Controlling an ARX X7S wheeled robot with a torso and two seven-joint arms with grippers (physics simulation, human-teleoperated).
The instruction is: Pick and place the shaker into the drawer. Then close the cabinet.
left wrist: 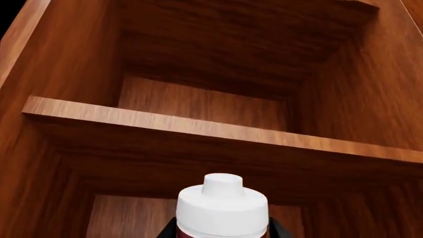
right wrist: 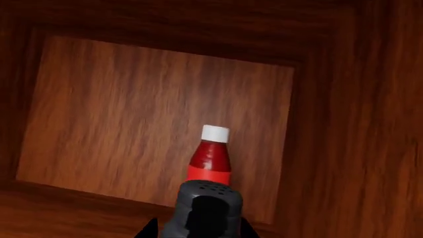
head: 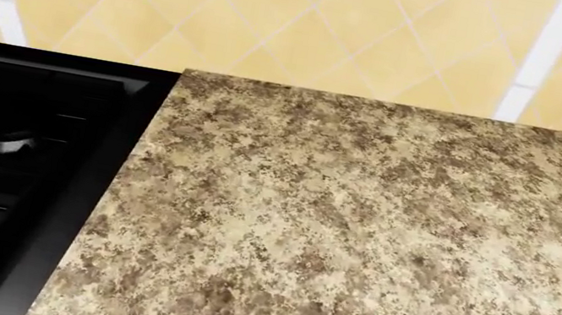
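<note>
Shaker [right wrist: 203, 208], dark grey with a perforated cap, sits at the near edge of the right wrist view. The right gripper [right wrist: 198, 230] is clamped on it, with a dark finger showing on each side of its body. It is held at the cabinet [right wrist: 119, 124], whose smooth wood-grain back panel fills most of that view, with reddish-brown sides and shelves all round. In front of that panel, just past the shaker, is a red bottle [right wrist: 210, 156] with a white cap; whether it stands or lies I cannot tell.

In the left wrist view, the left gripper [left wrist: 223, 233] is barely visible. Only dark tips show on either side of a white-capped bottle [left wrist: 222, 208] with a red body. I cannot tell whether they grip the bottle or merely flank it, nor whether it is the same bottle. Beyond it is the inside of the cabinet [left wrist: 198, 129], reddish-brown wood with a lighter rail running across.

The head view shows neither arm. A black stove [head: 6, 163] is at the left, a speckled brown countertop [head: 359, 239] spreads to the right, and a yellow tiled wall [head: 282, 12] stands behind both.
</note>
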